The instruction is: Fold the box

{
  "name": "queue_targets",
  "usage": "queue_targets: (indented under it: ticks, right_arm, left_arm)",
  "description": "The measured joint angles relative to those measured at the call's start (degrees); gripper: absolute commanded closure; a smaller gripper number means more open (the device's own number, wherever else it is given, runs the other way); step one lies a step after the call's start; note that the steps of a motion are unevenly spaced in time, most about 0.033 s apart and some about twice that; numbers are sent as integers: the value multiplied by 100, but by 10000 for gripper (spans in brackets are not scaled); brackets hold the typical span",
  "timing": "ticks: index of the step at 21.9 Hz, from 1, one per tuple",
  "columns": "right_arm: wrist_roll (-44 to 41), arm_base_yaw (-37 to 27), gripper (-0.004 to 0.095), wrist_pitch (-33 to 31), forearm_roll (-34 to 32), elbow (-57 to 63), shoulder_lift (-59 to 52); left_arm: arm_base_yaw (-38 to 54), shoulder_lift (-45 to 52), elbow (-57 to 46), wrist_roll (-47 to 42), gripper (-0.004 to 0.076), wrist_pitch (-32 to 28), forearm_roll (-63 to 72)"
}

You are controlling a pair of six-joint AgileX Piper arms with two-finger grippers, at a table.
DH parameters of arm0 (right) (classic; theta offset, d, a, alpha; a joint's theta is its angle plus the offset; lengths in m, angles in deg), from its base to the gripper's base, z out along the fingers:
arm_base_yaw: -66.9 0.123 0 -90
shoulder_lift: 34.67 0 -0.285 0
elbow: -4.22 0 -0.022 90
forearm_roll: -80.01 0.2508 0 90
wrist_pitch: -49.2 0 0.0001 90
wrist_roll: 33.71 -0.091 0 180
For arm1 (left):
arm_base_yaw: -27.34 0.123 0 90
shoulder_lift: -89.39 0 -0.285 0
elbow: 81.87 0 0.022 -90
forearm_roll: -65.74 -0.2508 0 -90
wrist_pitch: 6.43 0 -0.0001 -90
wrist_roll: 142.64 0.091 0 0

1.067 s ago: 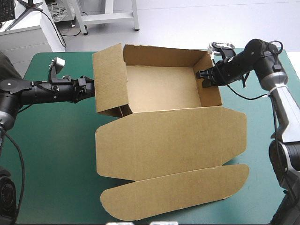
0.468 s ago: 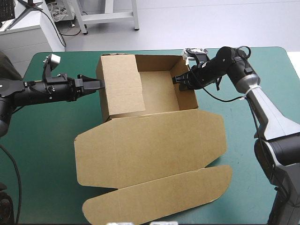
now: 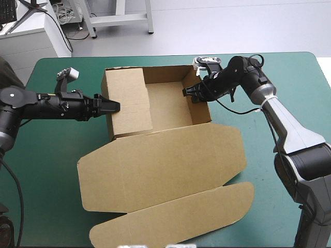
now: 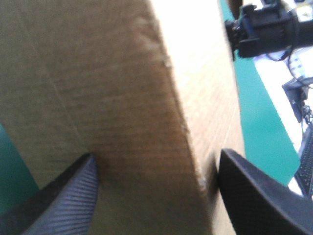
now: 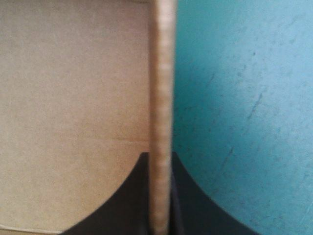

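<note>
Right gripper [image 3: 186, 93] clamps the box's [image 3: 165, 155] right wall; left gripper [image 3: 118, 107], fingers spread apart, seemingly straddles the left wall.

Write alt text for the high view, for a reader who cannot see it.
A brown box sits on the teal-green table as an open tray, its lid flat toward the near edge. The right gripper is shut on the tray's right wall; the left gripper, open, meets its left wall.

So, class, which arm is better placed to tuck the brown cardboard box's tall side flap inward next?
Left. The black-finned left gripper, open, straddles that flap, while the right gripper is shut on the opposite wall, likely steadying the box.
</note>
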Motion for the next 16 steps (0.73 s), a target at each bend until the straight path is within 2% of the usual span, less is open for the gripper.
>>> queue_targets:
  ticks: [4, 9, 13, 16]
  right_arm:
    - [-187, 260, 916, 11, -275, 0, 0]
    - [-784, 726, 915, 47, -961, 0, 0]
    - [-1086, 822, 915, 35, -1252, 0, 0]
    - [-1190, 822, 914, -30, -1255, 0, 0]
  left_arm:
    - [-22, 0, 0, -408, 234, 72, -775]
    - [-27, 0, 0, -934, 236, 81, -1529]
    - [-40, 0, 0, -1160, 316, 58, -1739]
    - [-362, 0, 0, -1433, 327, -75, -2279]
